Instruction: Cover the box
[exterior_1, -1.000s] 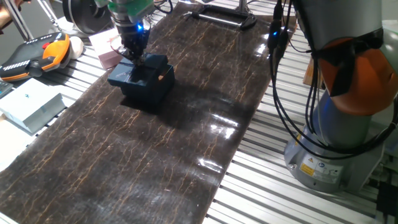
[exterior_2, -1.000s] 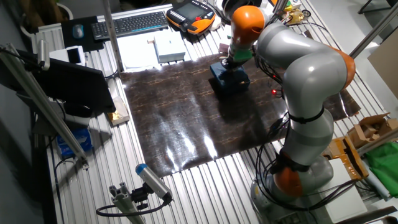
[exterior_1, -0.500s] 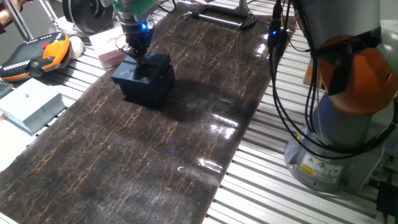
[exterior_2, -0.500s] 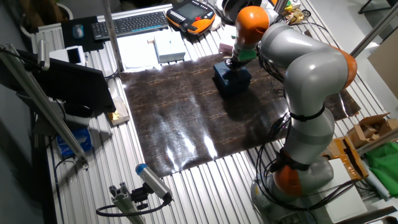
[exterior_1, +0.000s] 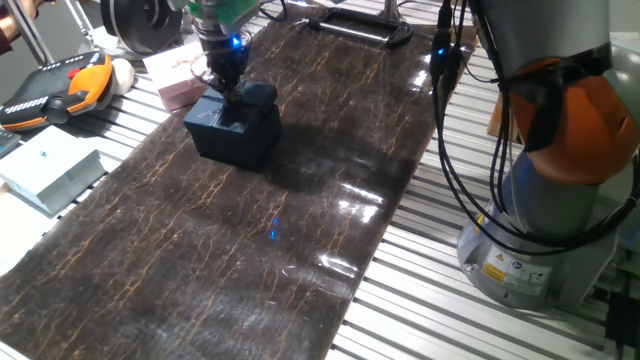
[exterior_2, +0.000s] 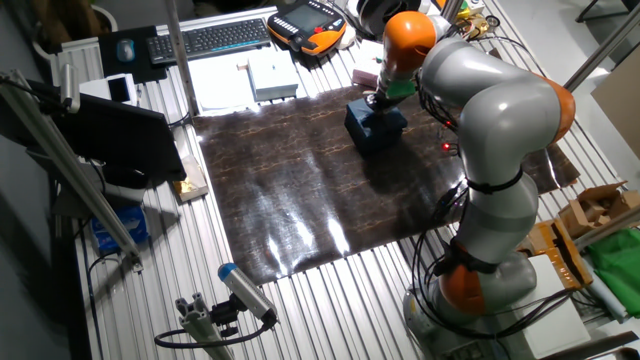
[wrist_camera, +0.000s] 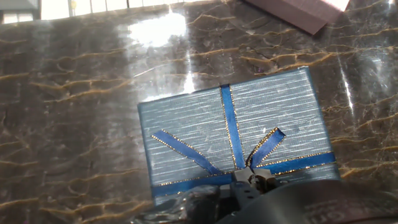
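Seating now: the lid under the pincer has squared up on the box since a second ago. Pincer's clamped on the bow; box sits directly below it. Looks nearly covered.

The light comes from above and makes bright white shiny spots on the dark mat, most of all in the hand view. The box has a soft shadow beside it. Both fixed views are dim and a bit fuzzy, and the bottom of the hand view is blurry.
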